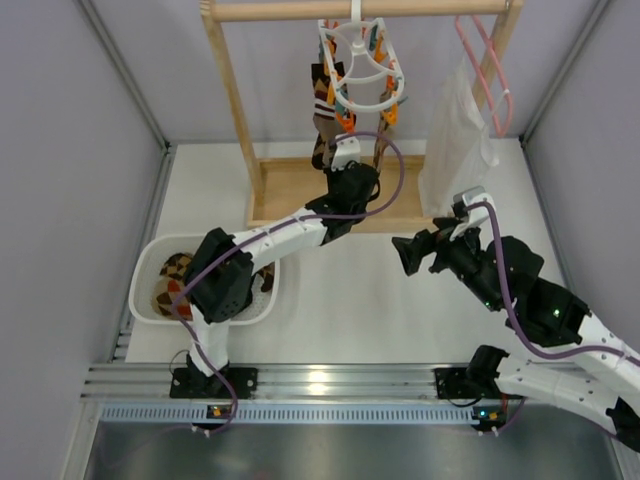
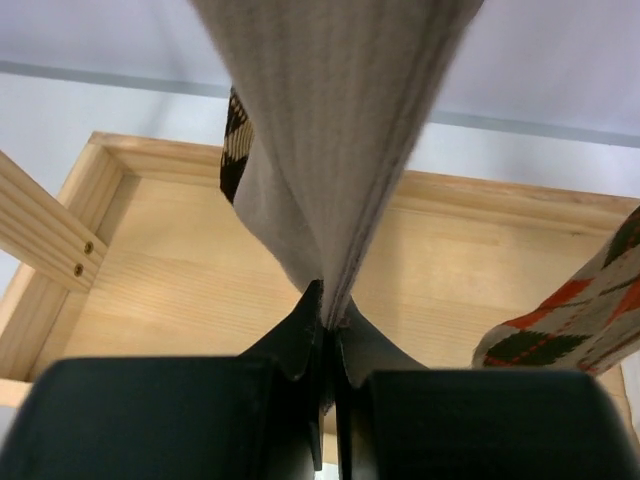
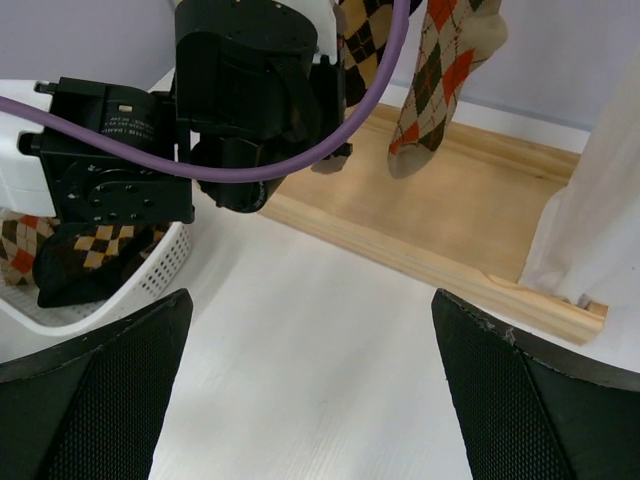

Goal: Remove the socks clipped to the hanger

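Note:
The white ring hanger with orange and teal pins hangs from the wooden rail. Argyle socks dangle from it. My left gripper reaches up under them and is shut on the lower end of a tan sock, pinched flat between the jaws. Beside it hang a dark sock and an orange-and-tan sock. My right gripper hovers open over the table, in front of the rack's right part, with nothing between its fingers. The hanging socks show in its view.
A white basket at the left holds removed socks. The wooden rack base lies under the hanger. A pink hanger carries a white translucent garment at the right, close to my right arm.

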